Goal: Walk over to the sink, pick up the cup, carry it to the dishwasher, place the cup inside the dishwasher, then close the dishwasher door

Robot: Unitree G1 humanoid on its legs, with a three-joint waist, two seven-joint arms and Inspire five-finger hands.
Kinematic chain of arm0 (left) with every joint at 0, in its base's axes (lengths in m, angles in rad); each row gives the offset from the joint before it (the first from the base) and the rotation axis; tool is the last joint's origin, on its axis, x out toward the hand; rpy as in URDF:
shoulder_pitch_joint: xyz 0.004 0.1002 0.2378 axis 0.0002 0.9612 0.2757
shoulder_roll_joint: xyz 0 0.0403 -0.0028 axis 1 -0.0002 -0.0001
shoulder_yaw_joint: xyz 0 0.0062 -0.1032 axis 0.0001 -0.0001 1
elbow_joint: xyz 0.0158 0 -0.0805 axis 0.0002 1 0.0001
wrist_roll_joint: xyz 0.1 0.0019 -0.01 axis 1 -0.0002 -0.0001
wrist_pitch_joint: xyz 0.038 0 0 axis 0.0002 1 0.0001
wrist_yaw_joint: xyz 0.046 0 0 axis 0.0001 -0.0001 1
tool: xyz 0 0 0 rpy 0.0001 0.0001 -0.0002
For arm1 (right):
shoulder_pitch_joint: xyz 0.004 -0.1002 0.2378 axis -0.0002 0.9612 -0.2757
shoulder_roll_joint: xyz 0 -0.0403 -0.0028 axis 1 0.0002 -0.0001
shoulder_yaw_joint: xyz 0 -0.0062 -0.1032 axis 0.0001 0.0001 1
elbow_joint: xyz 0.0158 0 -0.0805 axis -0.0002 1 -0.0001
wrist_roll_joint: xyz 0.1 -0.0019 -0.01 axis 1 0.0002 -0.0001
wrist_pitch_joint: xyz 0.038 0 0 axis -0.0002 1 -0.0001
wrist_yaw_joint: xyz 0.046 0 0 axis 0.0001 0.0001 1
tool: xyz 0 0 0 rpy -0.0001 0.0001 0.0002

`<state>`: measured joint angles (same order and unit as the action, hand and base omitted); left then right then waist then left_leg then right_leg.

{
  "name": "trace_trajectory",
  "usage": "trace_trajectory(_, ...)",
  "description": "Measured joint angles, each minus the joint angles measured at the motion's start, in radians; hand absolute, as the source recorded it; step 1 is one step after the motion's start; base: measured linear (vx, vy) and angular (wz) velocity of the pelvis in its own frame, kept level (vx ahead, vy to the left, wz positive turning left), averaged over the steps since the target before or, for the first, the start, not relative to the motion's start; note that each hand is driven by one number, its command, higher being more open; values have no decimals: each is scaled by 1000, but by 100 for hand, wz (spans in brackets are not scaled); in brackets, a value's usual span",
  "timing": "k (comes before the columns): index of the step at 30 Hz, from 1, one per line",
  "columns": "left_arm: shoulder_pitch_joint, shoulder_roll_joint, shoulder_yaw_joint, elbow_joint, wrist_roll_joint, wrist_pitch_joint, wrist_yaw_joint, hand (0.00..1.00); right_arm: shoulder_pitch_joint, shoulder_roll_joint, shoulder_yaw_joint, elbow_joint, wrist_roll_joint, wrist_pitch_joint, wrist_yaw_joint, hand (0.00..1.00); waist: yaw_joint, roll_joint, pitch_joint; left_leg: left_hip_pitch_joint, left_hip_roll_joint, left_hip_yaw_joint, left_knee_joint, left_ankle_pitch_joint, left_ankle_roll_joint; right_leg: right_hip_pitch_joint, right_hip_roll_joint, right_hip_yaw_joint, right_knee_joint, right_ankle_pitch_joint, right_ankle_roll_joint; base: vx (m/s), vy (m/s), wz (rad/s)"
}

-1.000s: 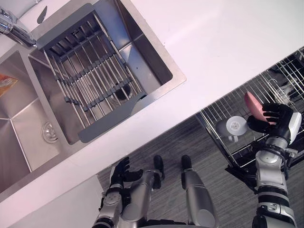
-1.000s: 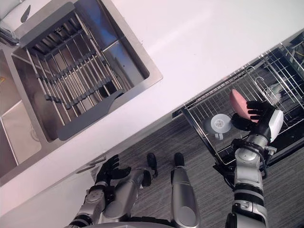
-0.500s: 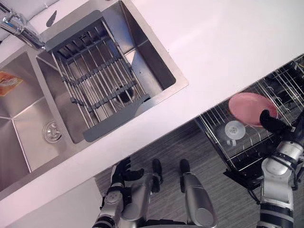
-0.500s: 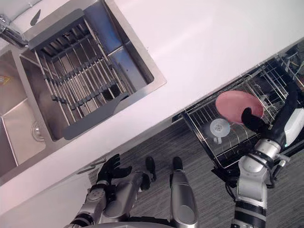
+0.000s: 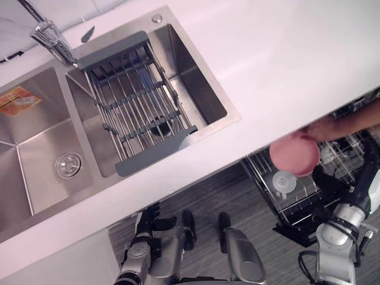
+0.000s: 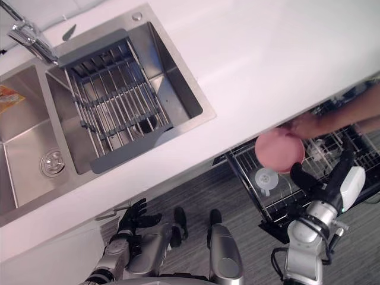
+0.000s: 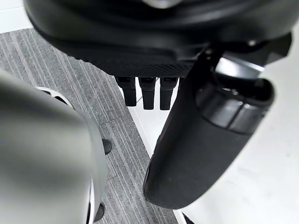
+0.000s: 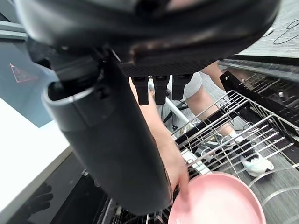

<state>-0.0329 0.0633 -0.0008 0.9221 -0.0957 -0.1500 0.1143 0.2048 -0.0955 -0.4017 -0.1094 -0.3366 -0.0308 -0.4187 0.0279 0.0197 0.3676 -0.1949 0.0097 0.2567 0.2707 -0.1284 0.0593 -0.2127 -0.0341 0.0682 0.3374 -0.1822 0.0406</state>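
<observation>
Grey striped floor (image 5: 237,196) nearest. Left hand (image 6: 133,217) low by the counter edge, fingers loosely spread, empty. Right hand (image 6: 332,181) over pulled-out dishwasher rack (image 6: 244,173), fingers straight, thumb apart, gripping nothing. Pink plate (image 6: 279,151) just beyond, above the rack, held by a person's hand (image 6: 303,126). White countertop (image 5: 285,65) behind; double sink (image 5: 35,148), drying rack (image 5: 139,104) and faucet (image 5: 50,38) farthest.

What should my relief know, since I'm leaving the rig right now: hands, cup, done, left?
Left hand: open, idle, low by the counter front.
Right hand: open, holding nothing, beside the pulled-out dishwasher rack.
Pink plate: over the rack, held by a person's hand; whitish cup standing in the rack.
Done: cup brought to the dishwasher.
Left: door shut.
</observation>
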Motion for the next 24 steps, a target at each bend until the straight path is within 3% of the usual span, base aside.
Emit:
trace_trajectory(8, 59, 12, 47, 30, 37, 59, -53, 90, 90, 67, 64, 34, 2, -15, 80, 90, -1, -29, -121, 72, -11, -36, -65, 13, -18, 92, -5, -38, -82, 4, 1, 81, -3, 12)
trace_trajectory(14, 111, -6, 71, 30, 65, 63, -52, 90, 92, 80, 100, 107, -1, -15, 109, 90, 0, -23, -222, 121, -16, -56, -138, 50, -30, 140, -1, -54, -140, 24, -5, 17, -21, 8)
trace_trajectory(24, 142, -27, 75, 28, 121, 28, -42, 90, 112, 80, 102, 180, -3, -13, 112, 90, -2, -3, -269, 156, -26, -56, -219, 101, -22, 168, 0, -50, -215, 75, -3, -17, 2, -1)
